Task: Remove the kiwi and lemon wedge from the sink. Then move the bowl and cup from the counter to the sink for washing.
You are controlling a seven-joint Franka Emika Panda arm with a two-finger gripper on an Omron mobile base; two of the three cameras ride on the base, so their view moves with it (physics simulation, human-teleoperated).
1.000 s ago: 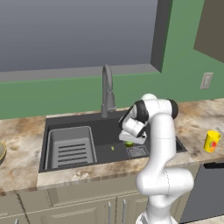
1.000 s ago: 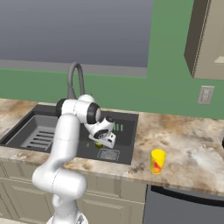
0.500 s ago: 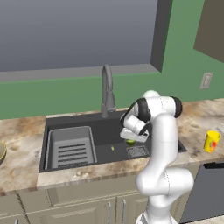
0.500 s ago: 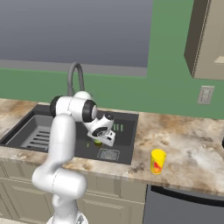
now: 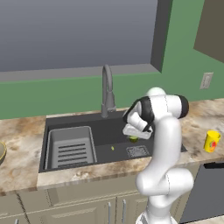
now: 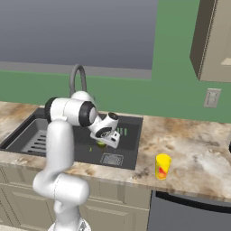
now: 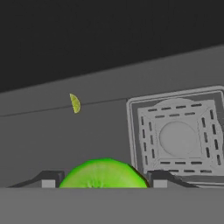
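Left to right: tan-gold bowl point(image 5: 1, 151) cut off at frame edge on our marbled counter point(image 5: 19, 164). Tiny yellow lemon wedge point(image 7: 75, 103) on dark grey sink point(image 5: 78, 120) floor. Our gripper point(image 7: 103, 178) closed on bright-green kiwi point(image 7: 103, 173), lower half hidden. Yellow cup point(image 6: 162, 166) right.

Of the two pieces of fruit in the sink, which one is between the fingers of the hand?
The kiwi, the bright-green round fruit, sits between the fingers. The lemon wedge, a tiny yellow sliver, lies apart on the sink floor, beside the square drain.
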